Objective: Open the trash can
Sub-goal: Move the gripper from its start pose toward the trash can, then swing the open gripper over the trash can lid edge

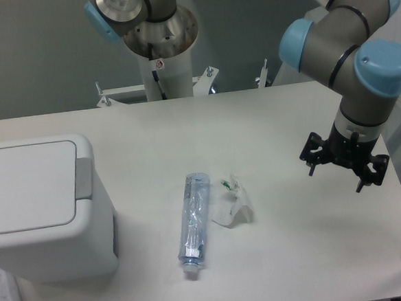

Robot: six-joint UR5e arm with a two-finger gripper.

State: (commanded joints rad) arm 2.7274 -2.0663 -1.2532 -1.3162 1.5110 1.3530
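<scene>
The bin (43,210) is set at the left edge of the tabletop (290,254), a boxy body of smooth white plastic with rounded corners. Its flat white lid (27,184) is shut and lies flush in the rim, outlined by a thin seam. A grey push-tab (83,178), a narrow upright rectangle, is seen on the lid's right edge.

To the right of the bin, near the middle of the tabletop, a clear plastic bottle (194,223) is laid on its side, crushed and creased, with its neck turned toward the near edge. Just beside it, on its right, a crumpled piece of clear film (232,203) with a small green mark is found; whether the two touch cannot be told.

Well apart from these, at the right side, the claw (344,162) is held above the tabletop, a black fitting with several short prongs pointing down. Nothing is gripped by it; its fingers are spread. It is carried by an arm (348,44) of grey tubes with light blue caps.

The tabletop is matte, pale and plain.
</scene>
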